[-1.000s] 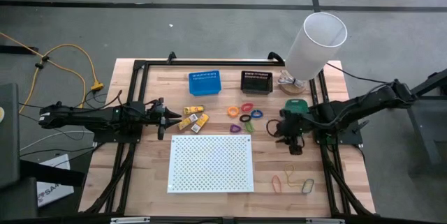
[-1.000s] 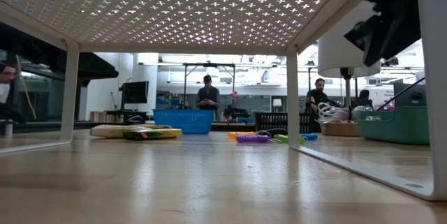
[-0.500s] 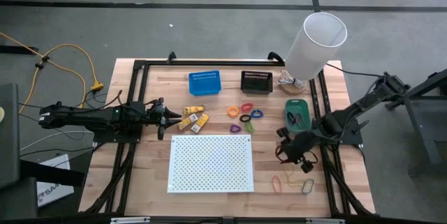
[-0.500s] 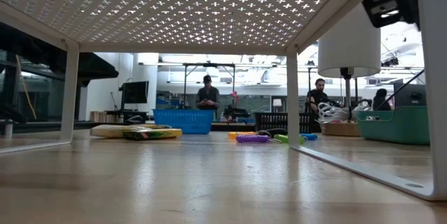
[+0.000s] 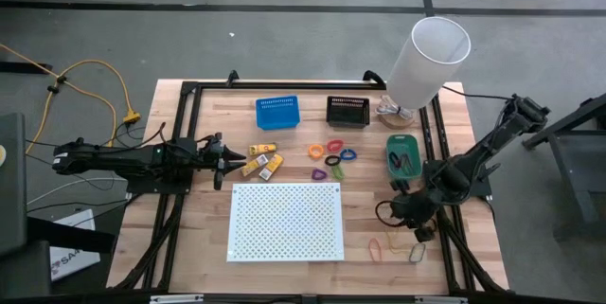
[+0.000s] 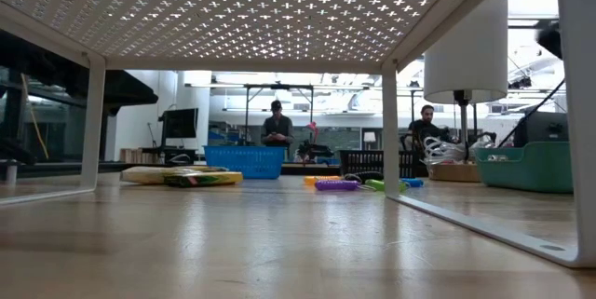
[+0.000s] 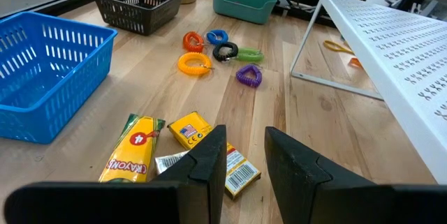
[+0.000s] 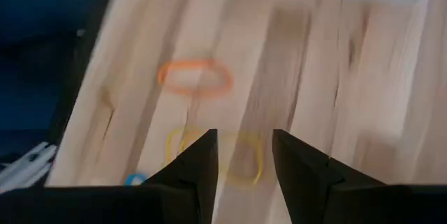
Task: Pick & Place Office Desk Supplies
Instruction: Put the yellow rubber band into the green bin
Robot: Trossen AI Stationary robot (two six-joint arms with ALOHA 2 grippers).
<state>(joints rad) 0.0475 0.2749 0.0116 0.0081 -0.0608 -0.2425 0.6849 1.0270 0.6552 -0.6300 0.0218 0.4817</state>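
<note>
From above, the right gripper (image 5: 405,211) hangs over the table (image 5: 199,247) near its right edge, just above the loose rubber bands (image 5: 398,244) by the front right corner. The left gripper (image 5: 230,162) waits near the left edge, beside the yellow packets (image 5: 262,161). Coloured plastic loops (image 5: 333,153) lie mid-table, behind the white perforated board (image 5: 285,222)

The low view shows the packets (image 6: 182,177) and loops (image 6: 358,184) lying flat beyond the board's legs; the left gripper shows at the left

In the left wrist view, the left fingers (image 7: 209,165) stand a little apart, holding nothing, over the packets (image 7: 174,147)

In the right wrist view, the right fingers (image 8: 199,165) are parted and empty above an orange band (image 8: 194,76) and a yellow band (image 8: 213,154)
</note>
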